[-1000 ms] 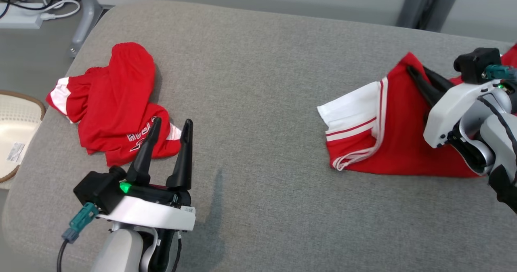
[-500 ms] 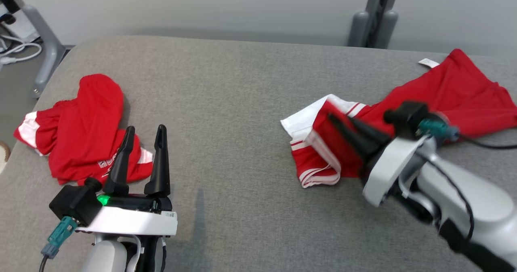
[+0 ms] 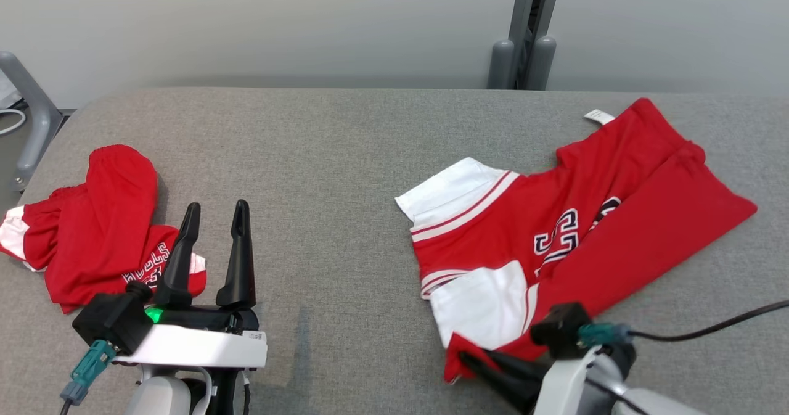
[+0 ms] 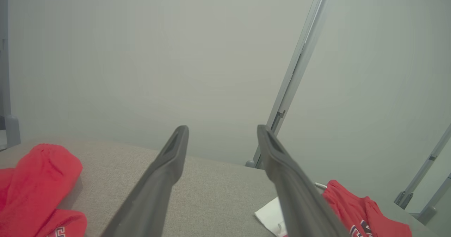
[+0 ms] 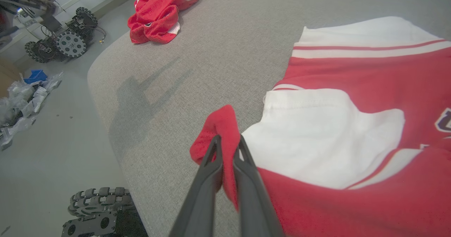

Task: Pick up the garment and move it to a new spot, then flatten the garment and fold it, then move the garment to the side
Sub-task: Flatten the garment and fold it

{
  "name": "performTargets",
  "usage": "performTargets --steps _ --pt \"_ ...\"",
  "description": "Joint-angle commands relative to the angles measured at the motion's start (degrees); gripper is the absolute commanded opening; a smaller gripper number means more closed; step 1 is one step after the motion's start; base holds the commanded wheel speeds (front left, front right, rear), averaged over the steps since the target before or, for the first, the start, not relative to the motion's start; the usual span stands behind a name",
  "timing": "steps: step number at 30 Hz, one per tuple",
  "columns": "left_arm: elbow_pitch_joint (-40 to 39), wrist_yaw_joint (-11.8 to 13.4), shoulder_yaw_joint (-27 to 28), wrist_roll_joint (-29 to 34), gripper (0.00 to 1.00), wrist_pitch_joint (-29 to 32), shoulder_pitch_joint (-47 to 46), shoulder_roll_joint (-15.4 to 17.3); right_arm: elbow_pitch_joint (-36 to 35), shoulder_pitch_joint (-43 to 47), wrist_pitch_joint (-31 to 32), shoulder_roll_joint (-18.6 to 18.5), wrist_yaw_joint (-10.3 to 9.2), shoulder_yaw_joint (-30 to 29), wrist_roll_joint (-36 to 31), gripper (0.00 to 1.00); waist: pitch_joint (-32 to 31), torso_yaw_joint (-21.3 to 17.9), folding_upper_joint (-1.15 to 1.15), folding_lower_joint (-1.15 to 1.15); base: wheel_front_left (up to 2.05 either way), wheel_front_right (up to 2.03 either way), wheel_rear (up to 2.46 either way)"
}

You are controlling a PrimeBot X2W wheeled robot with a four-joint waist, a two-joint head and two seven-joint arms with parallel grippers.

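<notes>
Right hand [image 5: 227, 142] has its two fingers pressed nearly together on a red corner [image 5: 220, 124] of the garment [image 3: 647, 217], a fold of cloth pinched between them and bulging past the tips; it sits low at the desk's [image 3: 345, 156] front edge, right of the middle. We judge this to be the flattening step, with the corner being drawn toward the front edge to pull the cloth out. To do it well we would keep the pinch firm, travel low and level with the desk top rather than lifting, and pull steadily away from the bulk of the cloth, so that the white panel [image 5: 317, 131] just behind the corner, which appears folded over the red, comes out smooth instead of bunching. We would stop short of the front edge and let go only once the corner lies flat. The garment itself lies spread across the desk's right half, lettering [image 3: 564, 236] up, reaching from the front edge toward the far right corner. Left hand [image 3: 217, 205] hovers wide open and empty over the desk's front left, beside a crumpled red garment [image 3: 105, 217]. Against the picture a second ago our head camera has swung, so the whole scene sits differently; beyond that, the right hand then stood further back over a bunched garment, which now lies far more open.
</notes>
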Motion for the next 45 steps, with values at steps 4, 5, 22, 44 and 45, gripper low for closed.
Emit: performTargets --steps 4,5,22,44,45 --pt "-0.12 0.1 0.4 0.47 1.0 0.03 0.61 0.22 -1.67 2.4 0.35 3.44 0.03 -2.08 -2.79 0.0 0.06 -0.23 0.0 0.0 0.0 0.0 0.0" --pt "-0.11 0.04 0.34 0.54 1.0 0.03 0.53 0.2 -1.97 2.72 0.0 4.67 0.03 -2.71 -3.41 0.0 0.11 -0.2 0.0 0.0 0.0 0.0 0.0" --pt "0.18 0.33 0.75 0.69 1.0 0.03 0.96 0.18 2.78 8.15 4.05 11.5 0.01 -10.17 -14.11 1.0 -0.74 0.25 0.0 0.0 0.0 0.0 0.0" --pt "1.65 -0.14 -2.74 0.98 1.0 0.03 2.21 0.19 0.13 17.15 -16.93 17.77 0.02 -60.74 -38.64 1.0 -1.08 -4.59 0.0 0.0 0.0 0.0 0.0" --pt "2.1 -0.13 -3.01 0.99 1.0 0.03 2.26 0.2 -0.38 17.82 -16.95 18.88 0.02 -61.73 -39.14 1.0 -1.02 -4.67 0.0 0.0 0.0 0.0 0.0"
